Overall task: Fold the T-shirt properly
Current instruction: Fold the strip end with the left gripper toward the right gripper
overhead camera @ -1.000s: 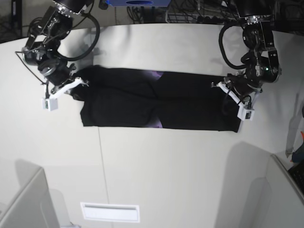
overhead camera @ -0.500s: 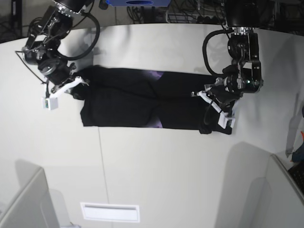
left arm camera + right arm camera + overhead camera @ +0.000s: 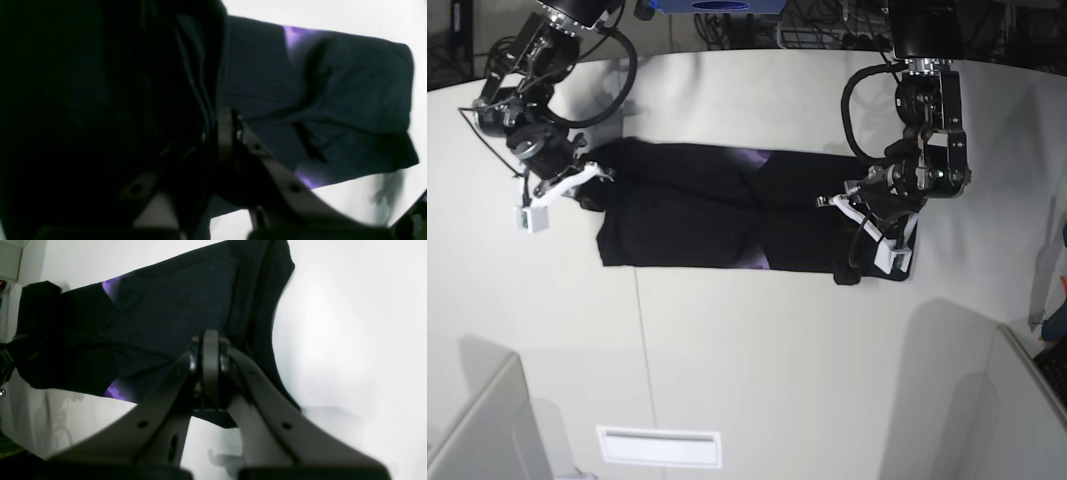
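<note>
A pale, bare surface fills the scene, with cables and dark gear crowding its far edge. On it lies the T-shirt, black and already narrowed into a long band that runs across the middle, with slivers of purple print showing at the central fold.

The change is at the end of the band on the base view's right. A second ago that end lay stretched out flat; now the left hand has carried it inward, so the band is shorter and a lifted bunch of cloth hangs beneath the arm. In the left wrist view the hand's fingers are pressed together with dark fabric caught between them, so it is holding the shirt's end.

The right hand has stayed at the opposite end, by the darker bunched cloth there. In its wrist view the fingertips are closed narrow against each other over the fabric; whether they pinch any cloth I cannot tell.

This looks like the start of the crosswise fold, bringing one end over toward the other. The lifted part looks crumpled, so it may land uneven unless it is laid down smoothly.
</note>
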### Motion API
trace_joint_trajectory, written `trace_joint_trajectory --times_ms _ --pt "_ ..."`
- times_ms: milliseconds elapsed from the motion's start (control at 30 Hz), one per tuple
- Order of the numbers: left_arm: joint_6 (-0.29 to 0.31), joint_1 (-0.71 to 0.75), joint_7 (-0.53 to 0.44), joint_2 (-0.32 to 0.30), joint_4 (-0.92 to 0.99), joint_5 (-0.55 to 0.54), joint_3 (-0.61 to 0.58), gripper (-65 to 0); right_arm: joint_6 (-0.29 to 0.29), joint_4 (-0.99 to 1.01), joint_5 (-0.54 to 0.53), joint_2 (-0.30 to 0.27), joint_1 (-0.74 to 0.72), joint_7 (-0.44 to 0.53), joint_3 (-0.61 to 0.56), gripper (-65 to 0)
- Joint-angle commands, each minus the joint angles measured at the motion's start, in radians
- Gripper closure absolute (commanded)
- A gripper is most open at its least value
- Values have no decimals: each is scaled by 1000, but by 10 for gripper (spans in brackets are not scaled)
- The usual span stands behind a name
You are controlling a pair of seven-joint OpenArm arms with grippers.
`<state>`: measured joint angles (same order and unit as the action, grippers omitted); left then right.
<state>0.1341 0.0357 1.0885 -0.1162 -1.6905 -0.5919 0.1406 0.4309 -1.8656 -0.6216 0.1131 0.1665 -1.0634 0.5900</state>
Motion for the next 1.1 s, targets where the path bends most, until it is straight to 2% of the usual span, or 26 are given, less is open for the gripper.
trace_joint_trajectory --times_ms 0,867,1000,1067 --pt "3 -15 -18 -3 -15 -10 4 0 6 -18 -21 -8 -11 18 0 0" --pt "3 -13 -17 0 -15 -17 4 -7 6 -18 -21 -8 -6 18 0 0" --pt "3 -13 -18 14 -16 -18 4 -247 6 -16 -21 -8 -6 18 0 0" --pt "3 -24 -17 29 -16 -18 3 -334 6 -16 -21 -6 -6 18 0 0"
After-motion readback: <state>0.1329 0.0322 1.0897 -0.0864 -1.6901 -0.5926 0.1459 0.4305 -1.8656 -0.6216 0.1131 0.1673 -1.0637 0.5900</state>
